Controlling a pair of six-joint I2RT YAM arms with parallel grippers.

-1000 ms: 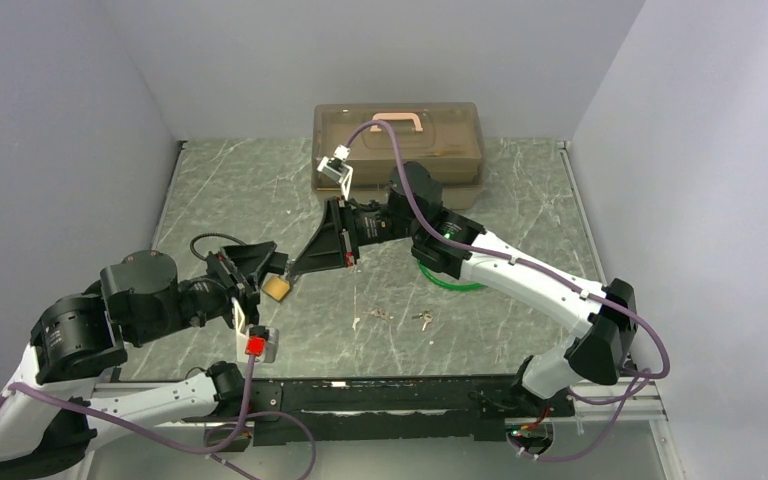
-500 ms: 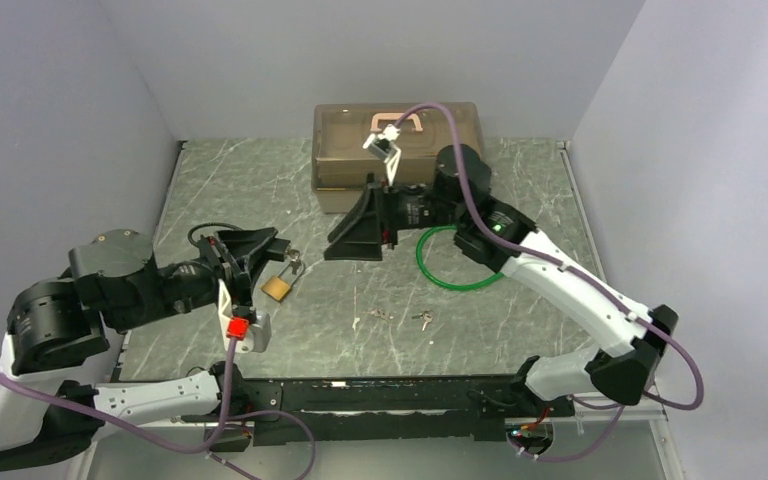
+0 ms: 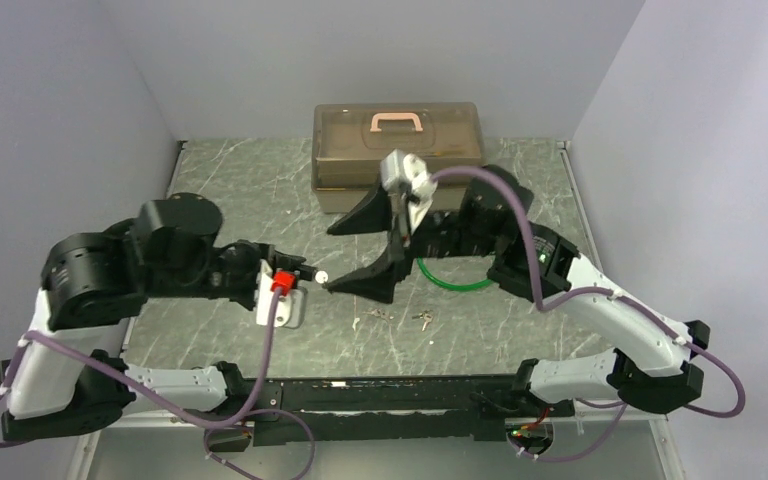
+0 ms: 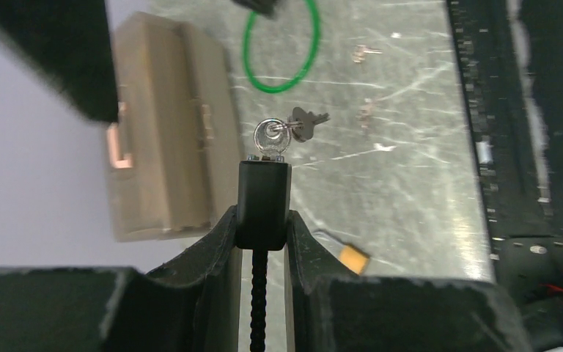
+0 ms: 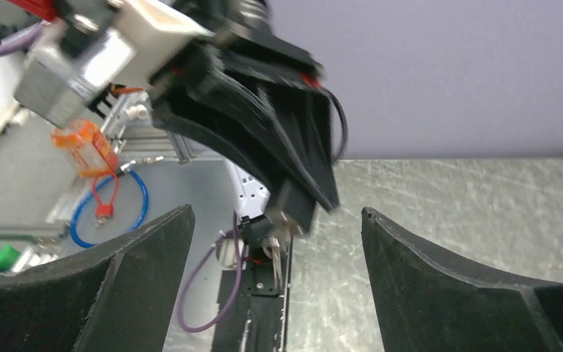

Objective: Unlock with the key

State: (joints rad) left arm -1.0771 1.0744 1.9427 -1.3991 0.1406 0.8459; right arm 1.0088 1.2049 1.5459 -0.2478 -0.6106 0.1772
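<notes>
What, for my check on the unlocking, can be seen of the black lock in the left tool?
The black lock is a matte, box-shaped body, plastic by its look. The left tool clamps its two sides, so it is off the table. A dark braided cable runs from its rear end back between the fingers. A silver key sits in its outer end, with a second key hanging off it.

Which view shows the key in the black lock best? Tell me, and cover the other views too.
Left wrist: the key sits sharp and centred in the black lock that the left gripper grips. Top external shows it only as a bright speck; right wrist shows a blurred glint under that gripper.
</notes>
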